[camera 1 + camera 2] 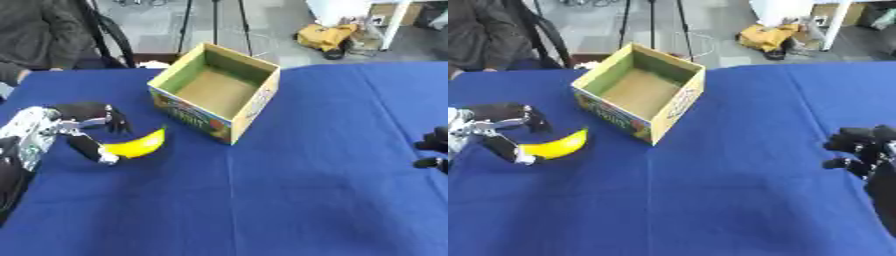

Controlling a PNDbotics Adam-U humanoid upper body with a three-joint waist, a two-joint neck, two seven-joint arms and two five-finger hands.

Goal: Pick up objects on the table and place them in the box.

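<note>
Banana: we see the banana (pixel 138 145) lying on the blue tabletop (pixel 289 200) near its left edge, just beside the near-left wall of the box. Its nearer end sits at the thumb of the left hand, so we judge it is placed for a pinch at that end.

Left hand: the left hand (pixel 87 125) comes in from the left edge. Its fingers arch over the far side of the banana and its thumb lies along the near side, touching the tip. We read it as spread around the fruit, not pressed together on it; whether any finger bears on the peel we cannot tell.

Box: the box (pixel 254 107) stands upright at the far middle of the tabletop, open top up, with nothing visible inside. It is turned so one corner faces us, leaving a low wall towards the banana, which we judge suits a short carry from the left.

Right hand: the right hand (pixel 859 147) rests at the right edge of the tabletop, well apart from both things, fingers extended with nothing in them. We take it as idle.

Step in hand: grasp not yet closed; lift and drop into the box remain.

Risk: a pinch at the tip may let the banana swing.
</note>
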